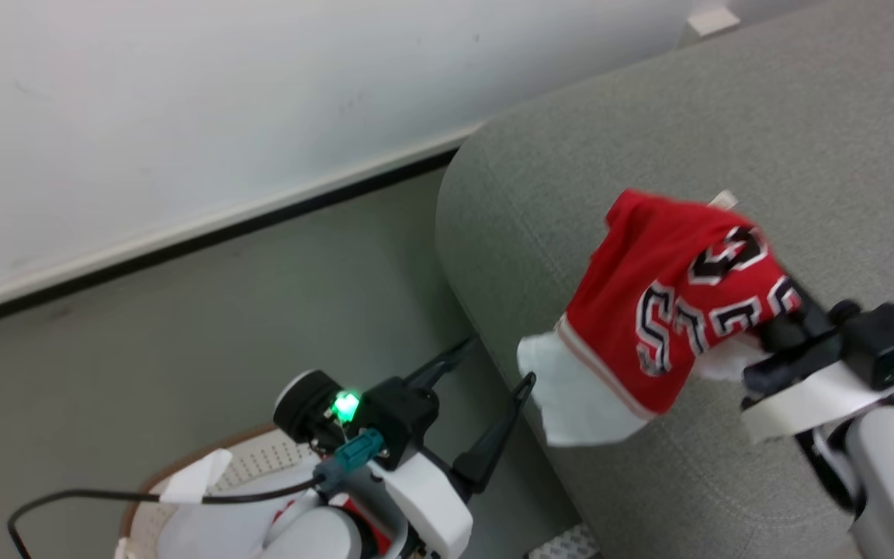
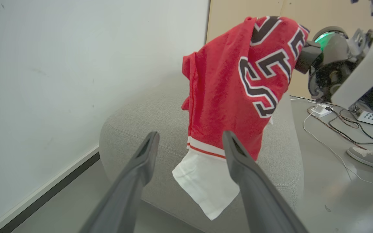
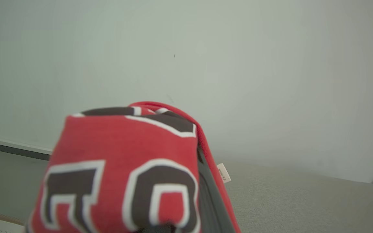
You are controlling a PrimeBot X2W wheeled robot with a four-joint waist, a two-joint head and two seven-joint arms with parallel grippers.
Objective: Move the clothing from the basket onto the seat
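Your right gripper [image 1: 781,338] is closed on the clothing [image 1: 649,279], a red sports garment with big black letters outlined in white. It holds the garment up by one bunched end, above the front part of the seat [image 1: 726,93]. The rest of the fabric hangs down from the jaws, and the fingertips are hidden inside the bunched cloth.

A white-trimmed hem runs along the garment's lower edge, and a piece of white cloth [image 1: 571,396] dangles below it, over the rounded front edge of the grey seat. In the left wrist view the clothing [image 2: 219,90] hangs in front of the seat [image 2: 134,129], with the white cloth [image 2: 202,184] lowest.

In the right wrist view the lettered fabric [image 3: 121,145] drapes over the fingers, and a small white tag [image 3: 223,172] sticks out at its side.

Your left gripper [image 1: 501,359] is wide open and holds nothing. It sits low beside the seat's corner, near the hanging cloth but apart from it.

The basket [image 1: 261,454] stands on the floor [image 1: 261,295] beneath your left arm, well apart from the held garment.

A person's shoe [image 2: 367,155] and cables [image 2: 335,119] lie on the floor beyond the seat.
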